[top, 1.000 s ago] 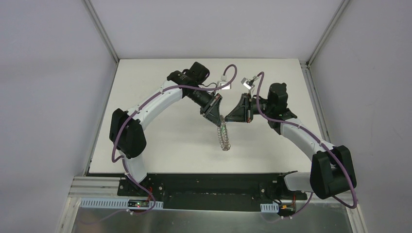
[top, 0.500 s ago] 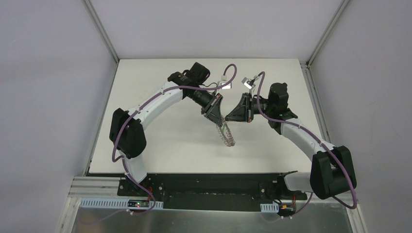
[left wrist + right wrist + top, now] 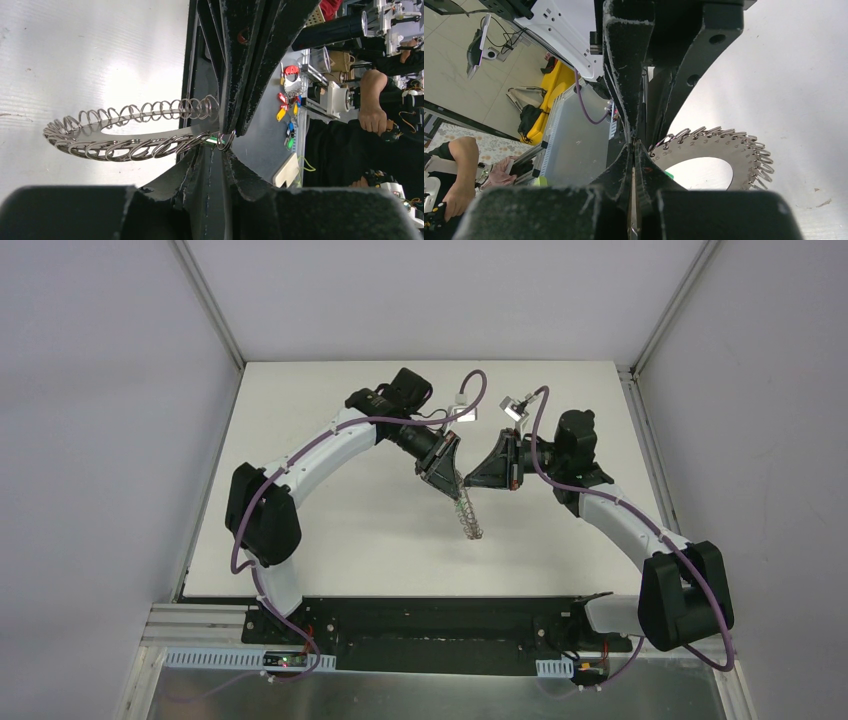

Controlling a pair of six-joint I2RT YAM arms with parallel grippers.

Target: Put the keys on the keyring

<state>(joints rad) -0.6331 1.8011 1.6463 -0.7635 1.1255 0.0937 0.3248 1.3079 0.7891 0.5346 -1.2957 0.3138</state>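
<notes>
Over table (image 3: 330, 530): left end effector (image 3: 452, 485) and right end effector (image 3: 470, 481) tip to tip. Right: pressed together. Left: slightly apart. Rim of keyring (image 3: 729, 150) touches both tips; key (image 3: 212, 142), green sliver, at same spot.

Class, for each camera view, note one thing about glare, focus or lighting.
Top external: even light, keyring small. Left wrist: glare bleaches the table; dark bottom foreground blurred. Right wrist: keyring sharp, bottom foreground blurred.
</notes>
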